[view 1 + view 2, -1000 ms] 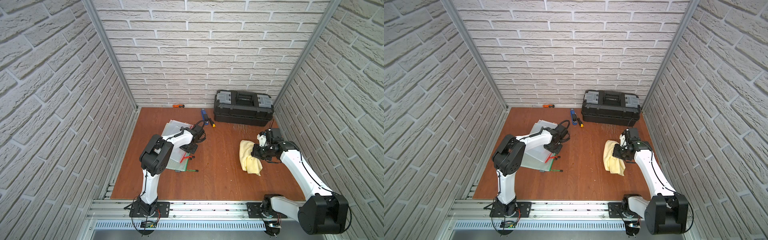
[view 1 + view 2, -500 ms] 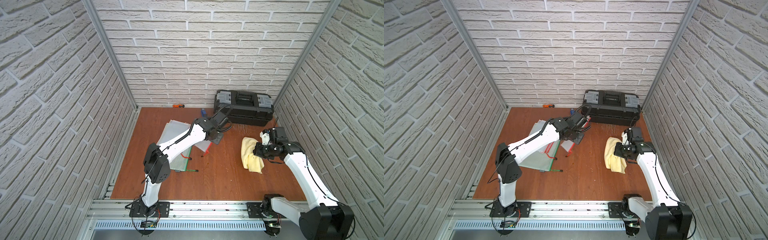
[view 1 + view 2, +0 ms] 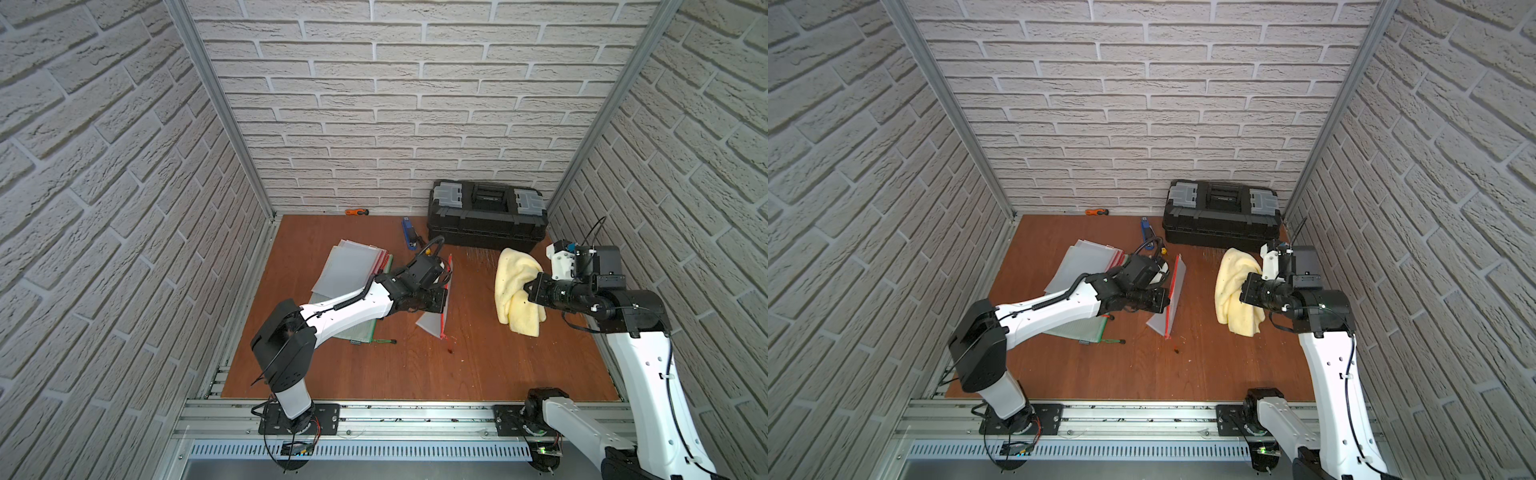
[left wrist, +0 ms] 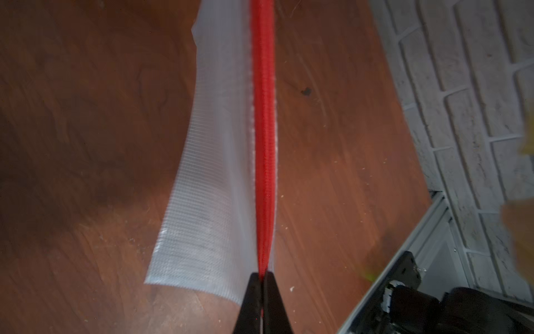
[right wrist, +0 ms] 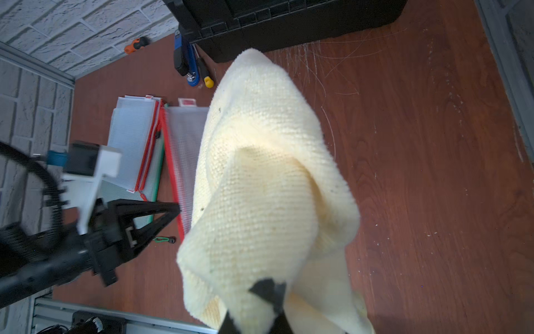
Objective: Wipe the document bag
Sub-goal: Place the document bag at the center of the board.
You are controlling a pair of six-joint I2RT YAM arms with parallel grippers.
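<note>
The document bag [image 3: 432, 322], translucent with a red zipper edge, hangs on edge above the middle of the table, red edge up. My left gripper [image 3: 444, 300] is shut on that red edge [image 4: 263, 144], as the left wrist view shows close up. In the other top view the document bag [image 3: 1163, 318] sits just right of the left gripper [image 3: 1166, 300]. A yellow cloth [image 3: 513, 286] dangles to the right of the bag, apart from it. My right gripper [image 5: 267, 289] is shut on the cloth [image 5: 260, 173], which hides most of its fingers.
A black toolbox [image 3: 486, 216] stands at the back right. A stack of other zip bags [image 3: 349, 266], one green-edged [image 3: 357, 332], lies at the left. A blue stapler [image 3: 409, 232] and an orange-handled tool [image 3: 357, 212] lie near the back wall.
My left gripper has carried the red-edged bag off the stack toward the table's middle and turned it on edge. The right gripper has lifted the cloth a little.
</note>
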